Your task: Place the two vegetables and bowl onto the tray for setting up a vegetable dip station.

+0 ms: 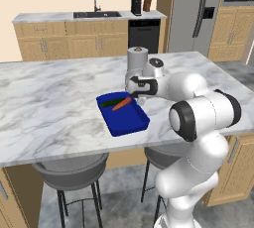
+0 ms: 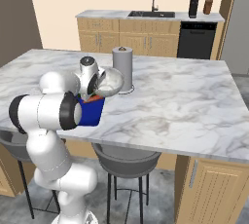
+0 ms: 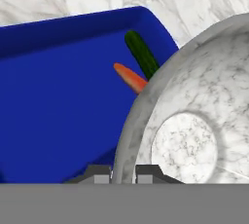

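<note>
My gripper (image 3: 124, 174) is shut on the rim of the whitish-grey marbled bowl (image 3: 194, 121), one finger inside the rim and one outside. The bowl (image 2: 109, 82) hangs tilted above the far end of the deep blue tray (image 3: 58, 111). The orange carrot (image 3: 129, 78) and the dark green cucumber (image 3: 142, 52) lie side by side in the tray, partly hidden behind the bowl's rim. From the left base view, the carrot (image 1: 122, 103) and cucumber (image 1: 110, 104) rest in the tray (image 1: 126, 120) just below the gripper (image 1: 134, 94).
A tall grey paper towel roll (image 1: 137, 58) stands on the marble island just behind the tray, close to the bowl (image 2: 122, 67). Two stools (image 1: 69, 172) sit under the island's near edge. The tray lies near that front edge.
</note>
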